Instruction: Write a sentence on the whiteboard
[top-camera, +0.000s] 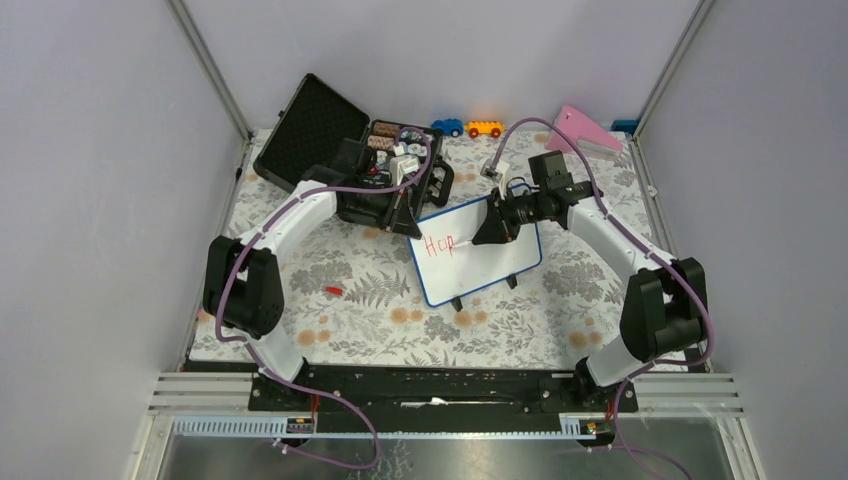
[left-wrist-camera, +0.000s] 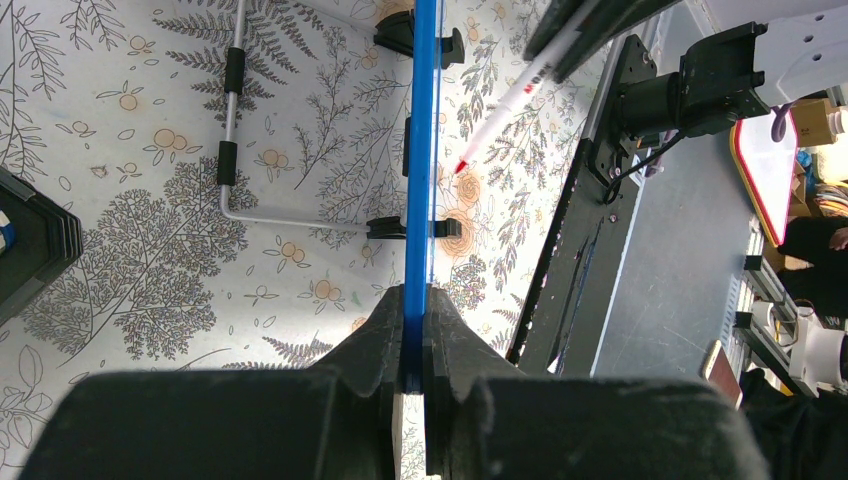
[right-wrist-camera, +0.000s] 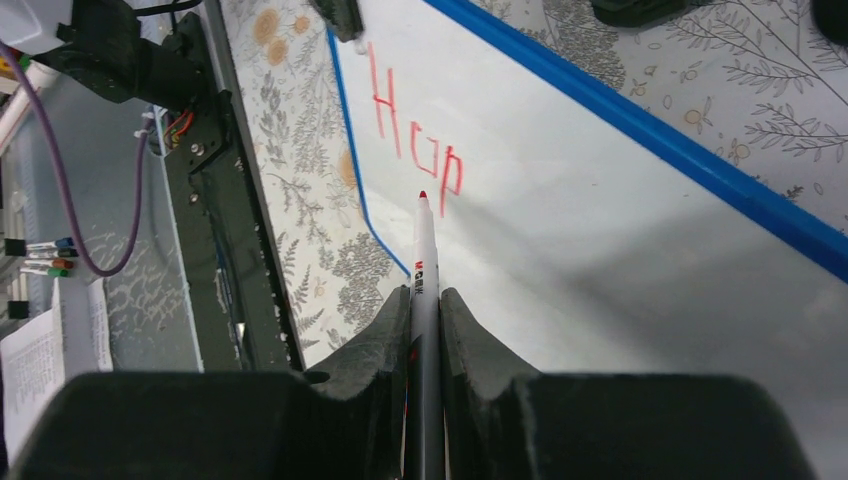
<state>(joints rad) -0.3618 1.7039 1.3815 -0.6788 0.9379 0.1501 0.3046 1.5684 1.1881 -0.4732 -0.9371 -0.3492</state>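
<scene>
Red "Hop" (top-camera: 438, 243) on whiteboard (top-camera: 490, 262), L gripper (left-wrist-camera: 415, 300) clamped on its edge, R gripper (right-wrist-camera: 425, 295) gripping red-tipped marker (right-wrist-camera: 424, 250)

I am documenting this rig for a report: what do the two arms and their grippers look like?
Both the left arm and the right arm have white curved shells and bulky black joints, with a purple cable along each. The left gripper and right gripper are matte black with thick tapering fingers. No markings show.
</scene>
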